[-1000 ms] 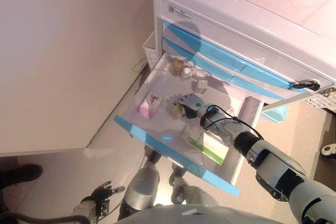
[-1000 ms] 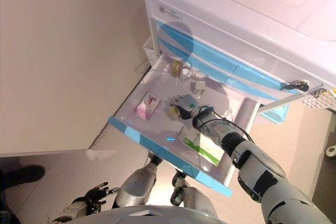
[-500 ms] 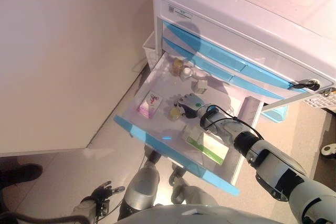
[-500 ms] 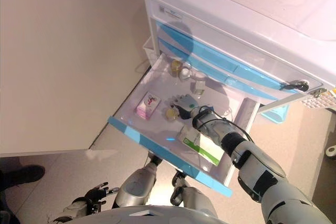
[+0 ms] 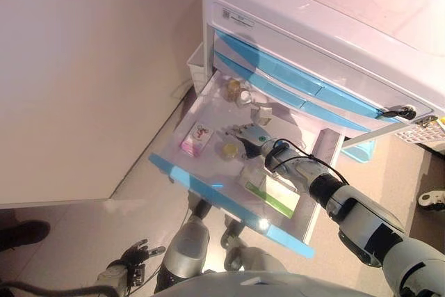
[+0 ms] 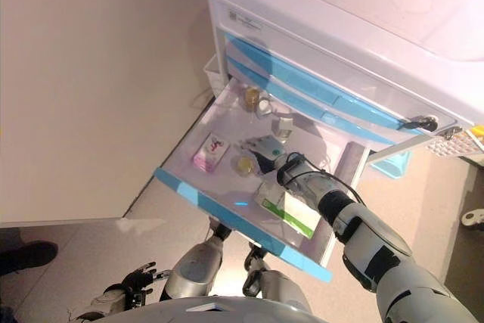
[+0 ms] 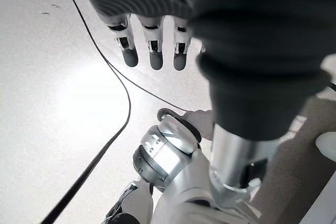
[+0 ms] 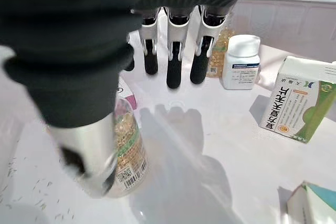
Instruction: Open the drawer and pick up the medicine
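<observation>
1. The drawer (image 5: 208, 189) with the blue front is already pulled out of the white cabinet (image 5: 327, 5), so what remains, as I judge it, is the grasp of the medicine

2. The right hand (image 5: 245, 135) hovers inside the drawer with its fingers (image 8: 174, 56) straight and spread and nothing held; its thumb stands right beside the clear bottle of yellow capsules (image 8: 128, 153), which is upright on the drawer floor

3. That bottle (image 5: 229, 150) looks like the nearest target; a pink box (image 5: 197, 138) lies beside it towards the left wall, a green and white box (image 5: 274, 195) lies near the drawer front, and at the back stand a white bottle (image 8: 240, 61), another capsule bottle (image 5: 232, 88) and a small box (image 8: 296, 98)

4. To do it well, lower the palm beside the bottle so the fingers go round its far side and the thumb presses the near side, then close slowly on the body below the cap

5. Keep the wrist low and level; a push from the thumb alone could tip the bottle or slide it against the pink box

6. Lift straight up, clear of the drawer walls, before drawing the arm back

7. The left hand (image 7: 152, 40) hangs idle above the floor, fingers relaxed and empty
</observation>
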You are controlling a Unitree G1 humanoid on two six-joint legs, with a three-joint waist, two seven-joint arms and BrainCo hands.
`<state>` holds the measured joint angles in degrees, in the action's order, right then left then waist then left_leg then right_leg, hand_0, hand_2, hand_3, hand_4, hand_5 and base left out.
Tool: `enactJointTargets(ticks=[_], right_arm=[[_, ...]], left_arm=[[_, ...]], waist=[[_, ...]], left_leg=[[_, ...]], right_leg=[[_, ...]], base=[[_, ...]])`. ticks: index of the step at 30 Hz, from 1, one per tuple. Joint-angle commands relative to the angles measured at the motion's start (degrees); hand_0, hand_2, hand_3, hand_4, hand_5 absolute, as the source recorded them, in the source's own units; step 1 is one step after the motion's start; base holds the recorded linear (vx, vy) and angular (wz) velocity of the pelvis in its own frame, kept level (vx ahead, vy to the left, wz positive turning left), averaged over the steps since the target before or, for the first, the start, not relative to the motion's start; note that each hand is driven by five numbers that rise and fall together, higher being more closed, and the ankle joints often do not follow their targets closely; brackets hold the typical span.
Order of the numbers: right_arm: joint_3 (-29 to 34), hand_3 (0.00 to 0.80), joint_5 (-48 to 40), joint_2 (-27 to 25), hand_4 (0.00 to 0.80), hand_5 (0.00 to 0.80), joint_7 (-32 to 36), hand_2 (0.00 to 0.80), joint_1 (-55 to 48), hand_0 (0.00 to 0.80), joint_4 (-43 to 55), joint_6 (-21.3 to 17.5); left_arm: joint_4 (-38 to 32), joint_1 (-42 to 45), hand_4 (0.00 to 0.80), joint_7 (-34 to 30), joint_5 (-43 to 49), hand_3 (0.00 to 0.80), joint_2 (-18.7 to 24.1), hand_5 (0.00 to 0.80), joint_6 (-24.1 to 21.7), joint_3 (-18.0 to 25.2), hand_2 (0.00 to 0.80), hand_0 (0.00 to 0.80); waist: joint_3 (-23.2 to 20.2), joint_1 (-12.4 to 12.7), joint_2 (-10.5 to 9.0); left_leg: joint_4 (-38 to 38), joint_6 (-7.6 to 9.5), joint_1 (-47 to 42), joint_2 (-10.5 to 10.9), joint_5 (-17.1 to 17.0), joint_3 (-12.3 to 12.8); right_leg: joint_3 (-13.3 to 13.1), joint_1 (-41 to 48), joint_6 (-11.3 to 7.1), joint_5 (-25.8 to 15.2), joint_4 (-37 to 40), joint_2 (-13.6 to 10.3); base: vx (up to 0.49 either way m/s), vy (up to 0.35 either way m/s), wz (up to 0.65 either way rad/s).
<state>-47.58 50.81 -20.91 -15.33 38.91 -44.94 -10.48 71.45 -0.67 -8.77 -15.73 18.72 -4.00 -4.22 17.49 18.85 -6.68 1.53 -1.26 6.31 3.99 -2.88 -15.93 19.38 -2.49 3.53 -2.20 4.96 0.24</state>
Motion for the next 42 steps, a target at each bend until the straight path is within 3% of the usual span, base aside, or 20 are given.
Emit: enactJointTargets(ticks=[1,31,42], right_arm=[[-0.7,0.0,0.39,1.31,0.0,0.0,-0.29,0.0,1.26,0.0,3.45,-0.43],[-1.87,0.0,1.19,2.06,0.0,0.0,0.51,0.0,1.9,0.0,3.79,-3.96],[-1.98,0.0,1.18,2.33,0.0,0.0,0.33,0.0,1.48,0.0,3.32,-3.5]], left_arm=[[2.67,0.7,0.0,0.33,1.47,0.0,0.77,0.0,-0.2,-0.58,0.0,0.0],[1.75,0.88,0.0,0.33,1.54,0.0,0.86,0.0,0.0,-1.07,0.0,0.0],[1.55,0.92,0.0,0.36,1.62,0.0,0.91,0.0,0.27,-1.22,0.0,0.0]], waist=[[-1.82,0.74,0.2],[-1.15,1.57,0.65],[-1.25,1.78,0.59]], left_leg=[[-3.72,1.45,0.18,2.18,0.76,0.15],[-3.47,1.53,0.66,2.42,0.54,-0.47],[-3.39,1.5,0.8,2.48,0.45,-0.75]], right_leg=[[0.35,2.32,-3.94,5.66,-7.17,-0.78],[1.16,2.25,-4.0,5.63,-7.27,-1.02],[1.35,2.33,-4.05,5.59,-7.21,-0.98]], base=[[0.0,0.0,0.0],[0.0,0.0,0.0],[0.0,0.0,0.0]])
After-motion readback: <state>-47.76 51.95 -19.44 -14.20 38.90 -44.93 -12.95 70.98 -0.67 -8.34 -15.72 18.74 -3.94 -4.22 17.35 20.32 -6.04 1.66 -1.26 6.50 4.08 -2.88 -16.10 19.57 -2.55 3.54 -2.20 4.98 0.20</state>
